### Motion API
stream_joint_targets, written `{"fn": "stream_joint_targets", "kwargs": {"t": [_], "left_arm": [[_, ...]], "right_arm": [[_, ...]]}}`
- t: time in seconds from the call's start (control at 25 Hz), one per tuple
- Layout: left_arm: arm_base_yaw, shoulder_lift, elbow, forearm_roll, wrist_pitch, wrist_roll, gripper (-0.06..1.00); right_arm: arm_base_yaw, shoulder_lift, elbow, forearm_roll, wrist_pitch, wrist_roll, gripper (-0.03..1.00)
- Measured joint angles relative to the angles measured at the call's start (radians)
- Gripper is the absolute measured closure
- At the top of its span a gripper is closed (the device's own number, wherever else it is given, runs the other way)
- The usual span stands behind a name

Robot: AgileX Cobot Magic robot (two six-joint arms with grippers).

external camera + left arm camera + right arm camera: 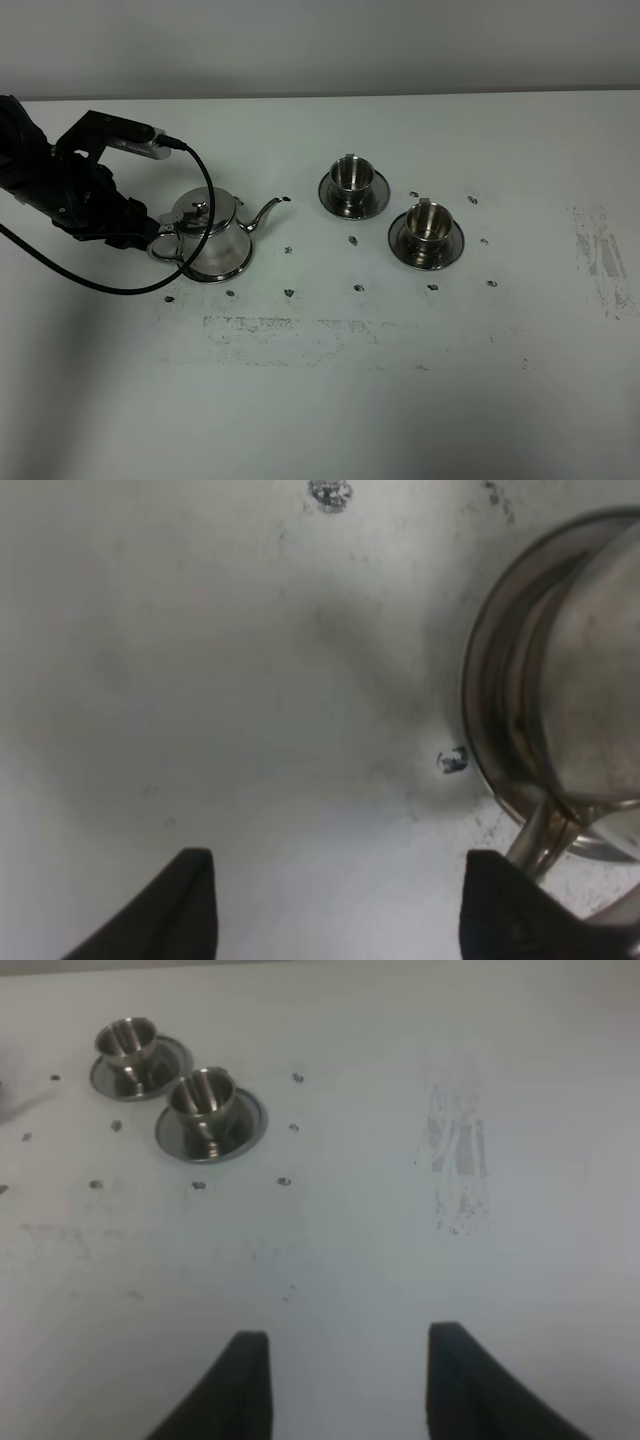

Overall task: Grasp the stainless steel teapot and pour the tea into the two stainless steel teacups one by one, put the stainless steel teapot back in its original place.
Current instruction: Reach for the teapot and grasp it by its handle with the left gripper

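Note:
The stainless steel teapot stands upright on its round steel saucer at the left, spout pointing right. My left gripper is open right beside the pot's loop handle, holding nothing. In the left wrist view the gripper is open, with the teapot, its saucer and handle off to one side. The two steel teacups stand on their saucers at centre right. My right gripper is open and empty, far from the cups. No tea shows.
The white table has small dark marks around the pot and cups and a scuffed patch at the right. The left arm's black cable loops over the teapot.

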Motion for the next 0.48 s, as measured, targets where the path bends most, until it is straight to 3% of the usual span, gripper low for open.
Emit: {"fn": "stream_joint_targets", "kwargs": {"t": [0.28,0.48], "left_arm": [[-0.013,0.0,0.0,-0.06,0.024,0.13,0.42],[-0.03,0.0,0.0,-0.067,0.032,0.153,0.42]], "right_arm": [[0.0,0.0,0.0,0.0,0.0,0.0,0.62],[0.0,0.0,0.0,0.0,0.0,0.0,0.62]]}}
